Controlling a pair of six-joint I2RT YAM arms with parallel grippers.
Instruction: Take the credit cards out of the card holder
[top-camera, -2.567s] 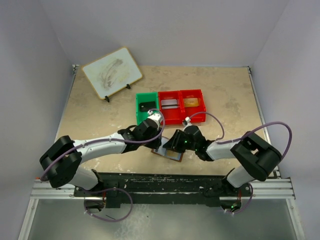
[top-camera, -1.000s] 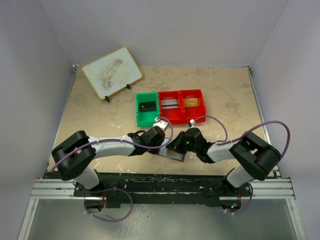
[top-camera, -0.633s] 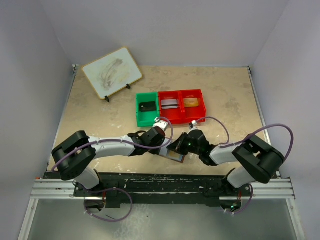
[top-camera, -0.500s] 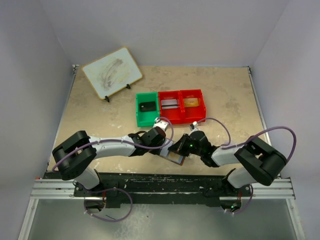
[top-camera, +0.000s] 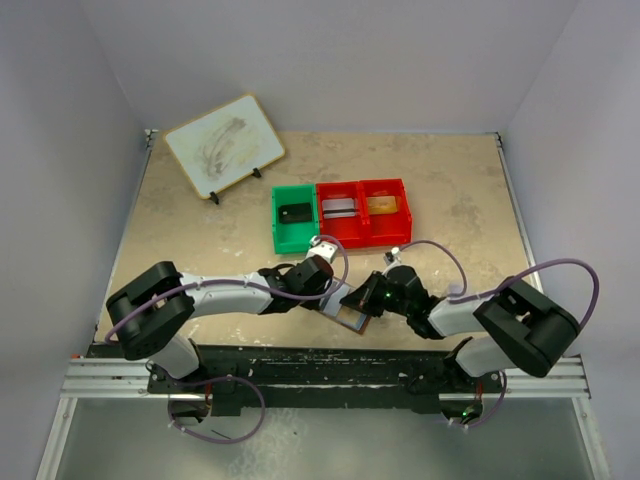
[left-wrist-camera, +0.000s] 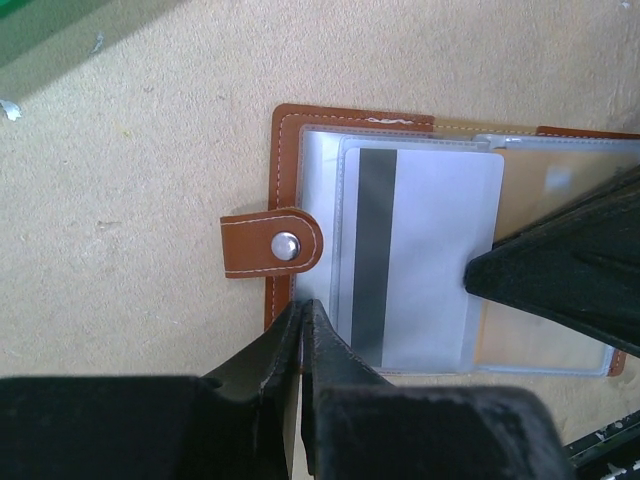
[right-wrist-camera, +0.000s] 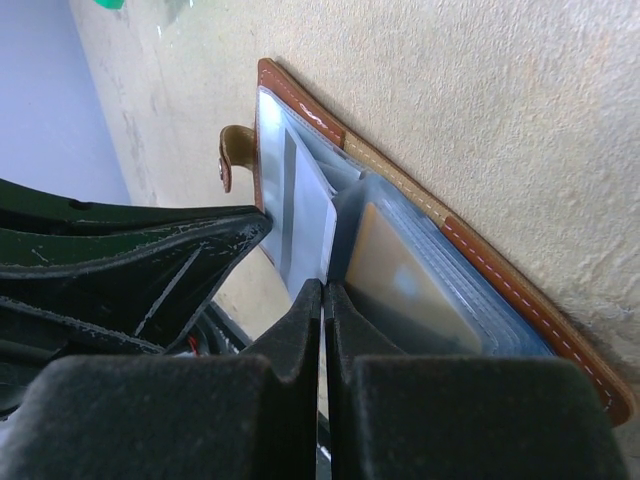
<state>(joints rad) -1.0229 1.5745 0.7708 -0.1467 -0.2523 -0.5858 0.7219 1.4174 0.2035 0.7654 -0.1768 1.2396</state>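
— The card holder (left-wrist-camera: 283, 170) lies open on the table (left-wrist-camera: 120, 200), doesn't it? Right at the tips of both claws?

— Yes. The left claw (left-wrist-camera: 301, 318) is closed tight, its tips pressed onto the brown leather edge directly in front of it. The snap tab (left-wrist-camera: 270, 242) sits just beyond and to the left of those tips. It looks like a pin-down rather than a grab, and I can't see anything caught between the fingers.

— And the other one?

— The right claw (right-wrist-camera: 323, 292) is closed too. A leaf of clear sleeve (right-wrist-camera: 300, 215) runs straight into its tips, so I'd say it has nipped that leaf. I can't tell whether the white card (left-wrist-camera: 430, 260) inside is caught with it. A tan card (right-wrist-camera: 395, 275) lies in the pocket just right of its tips.

— How should it go about this?

— I'd hold the left claw firm on the leather so the holder can't slide. The right claw should draw back along the pocket's opening, low and straight. If only plastic is pinched, the whole holder will lift, so it should reopen and take the card's own edge.

— Any writing?

— None I can read. The white card shows a dark stripe (left-wrist-camera: 372, 250) and a blank face. There's no brand on the leather.
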